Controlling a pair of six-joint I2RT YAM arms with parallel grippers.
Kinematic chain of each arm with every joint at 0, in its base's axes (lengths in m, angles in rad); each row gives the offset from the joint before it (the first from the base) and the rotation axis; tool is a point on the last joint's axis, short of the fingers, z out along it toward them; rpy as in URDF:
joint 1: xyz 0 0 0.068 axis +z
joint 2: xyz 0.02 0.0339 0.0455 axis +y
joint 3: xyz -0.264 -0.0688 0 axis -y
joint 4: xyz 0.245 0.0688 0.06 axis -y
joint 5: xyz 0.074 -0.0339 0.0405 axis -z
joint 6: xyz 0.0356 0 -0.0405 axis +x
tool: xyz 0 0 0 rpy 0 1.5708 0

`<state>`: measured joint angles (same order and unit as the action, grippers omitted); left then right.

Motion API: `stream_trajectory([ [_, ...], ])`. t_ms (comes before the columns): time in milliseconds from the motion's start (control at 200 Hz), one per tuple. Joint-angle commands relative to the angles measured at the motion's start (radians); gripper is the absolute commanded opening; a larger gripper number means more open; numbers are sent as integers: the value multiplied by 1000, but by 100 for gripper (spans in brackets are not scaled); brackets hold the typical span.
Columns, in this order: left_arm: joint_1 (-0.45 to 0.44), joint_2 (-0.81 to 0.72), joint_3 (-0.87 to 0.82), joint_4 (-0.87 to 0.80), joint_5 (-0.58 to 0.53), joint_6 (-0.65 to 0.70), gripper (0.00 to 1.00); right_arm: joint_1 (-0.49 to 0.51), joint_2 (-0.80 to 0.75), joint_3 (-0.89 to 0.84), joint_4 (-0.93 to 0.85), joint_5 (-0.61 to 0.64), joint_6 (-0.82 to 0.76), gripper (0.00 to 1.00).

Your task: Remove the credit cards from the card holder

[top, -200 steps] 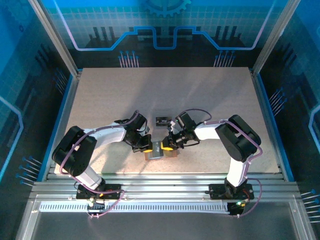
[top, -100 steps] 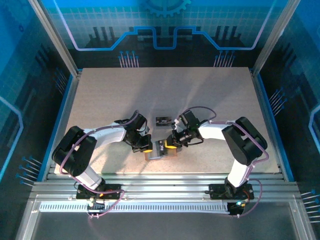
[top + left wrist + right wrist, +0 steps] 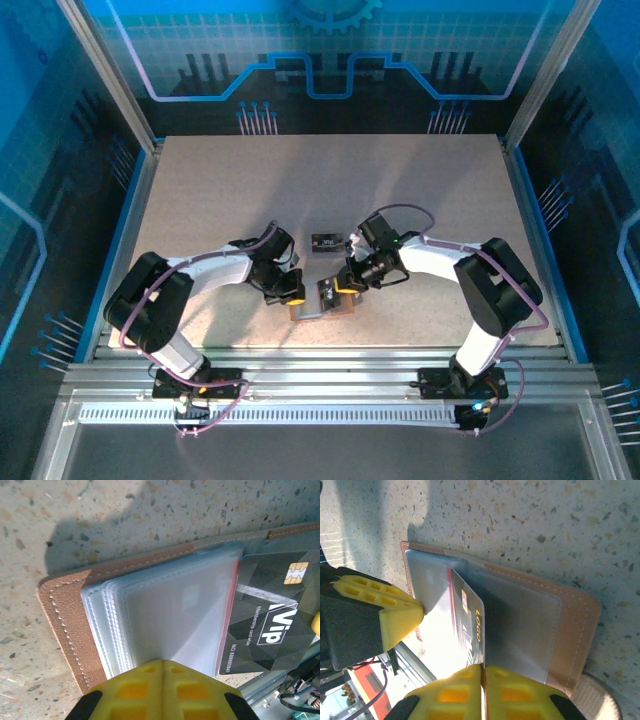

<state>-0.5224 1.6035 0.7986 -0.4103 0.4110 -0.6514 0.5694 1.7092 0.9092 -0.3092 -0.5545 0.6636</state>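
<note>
Left gripper (image 3: 162,666), clenched empty, pins the open card holder (image 3: 61,611). Right gripper (image 3: 482,670) grasps a dark card (image 3: 470,616), half out of its pocket. The next move is likely a release and regrasp of the card.

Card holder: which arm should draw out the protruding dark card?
Right. The right gripper is shut on the edge of the dark card; the left gripper, shut, rests on the sleeves of the card holder, steadying it.

VIP card (image 3: 265,610) and holder (image 3: 65,615) cut off at right edge; LOGO card (image 3: 470,625) bottom hidden between right tool (image 3: 482,672) fingers.
</note>
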Motion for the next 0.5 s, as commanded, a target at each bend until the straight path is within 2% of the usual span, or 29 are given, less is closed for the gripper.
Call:
stream_trajectory([
  [0, 7, 6, -3, -61, -34, 8, 0, 11, -28, 24, -65, 48, -20, 9],
  [245, 6, 7, -1, -59, -32, 10, 0, 25, -33, 44, -93, 78, -24, 9],
  [495, 6, 6, -3, -58, -33, 10, 0, 87, -9, 66, -65, 65, 19, 14],
])
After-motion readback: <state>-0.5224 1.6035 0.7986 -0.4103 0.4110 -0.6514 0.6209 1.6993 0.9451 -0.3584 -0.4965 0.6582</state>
